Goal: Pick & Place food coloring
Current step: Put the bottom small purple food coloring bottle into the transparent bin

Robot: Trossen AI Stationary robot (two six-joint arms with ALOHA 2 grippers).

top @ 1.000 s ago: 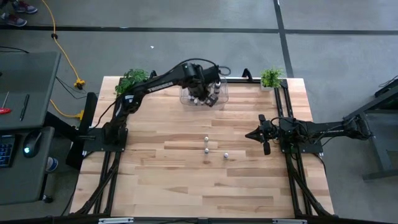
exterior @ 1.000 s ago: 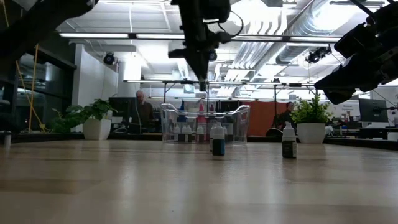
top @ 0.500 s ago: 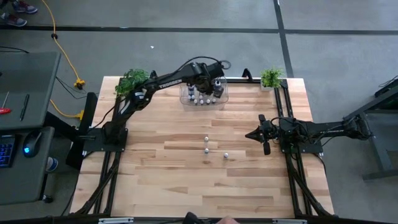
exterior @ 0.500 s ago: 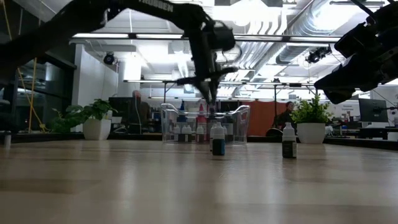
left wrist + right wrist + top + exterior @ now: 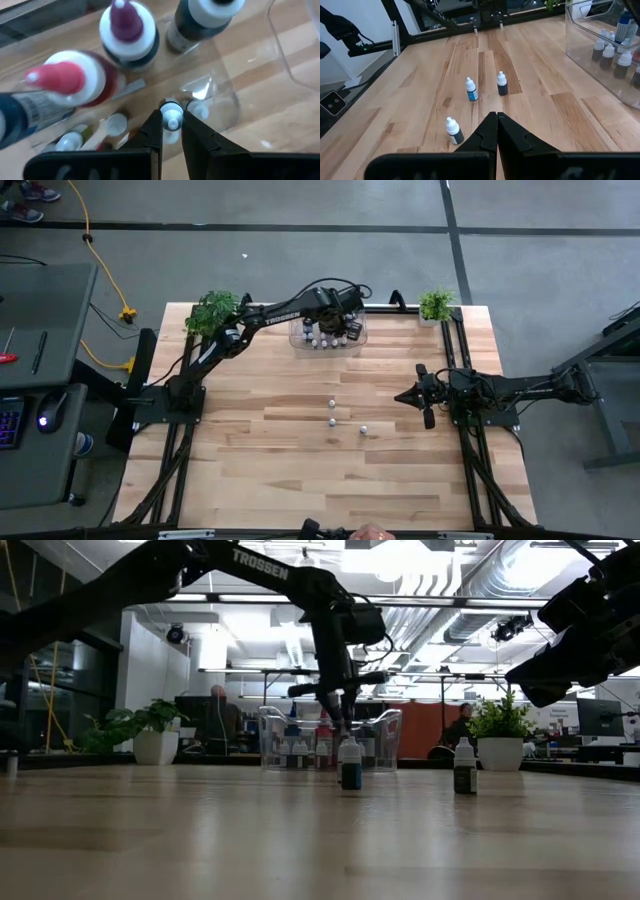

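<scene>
A clear bin [image 5: 328, 332] stands at the table's far middle and holds several food coloring bottles. The left wrist view shows a red-tipped one [image 5: 65, 80], a purple-tipped one [image 5: 127, 30] and a dark one [image 5: 210, 15]. My left gripper [image 5: 172, 117] reaches down into the bin [image 5: 375, 735] and is shut on a tiny white-capped bottle [image 5: 172, 120]. Three small bottles stand on their bases on the table's middle [image 5: 331, 403] [image 5: 332, 421] [image 5: 365, 427]. My right gripper [image 5: 402, 396] waits shut at the table's right. My left gripper pinches the tiny bottle's white cap [image 5: 172, 111] between its two fingertips [image 5: 156, 122]. The fingers come from above, pointing steeply down into the bin. The bottle stays upright, cap up. I cannot tell whether its base rests on the bin's floor.
Two potted plants [image 5: 212, 310] [image 5: 436, 304] stand at the far corners. The three loose bottles also show in the right wrist view [image 5: 471, 90] [image 5: 502, 83] [image 5: 453, 131]. Bare wood lies all around them.
My left gripper has sunk from above the bin's rim down into the bin, shifting a little toward the table's right edge, and its wrist has rolled. The bottles on the table have kept their places.
</scene>
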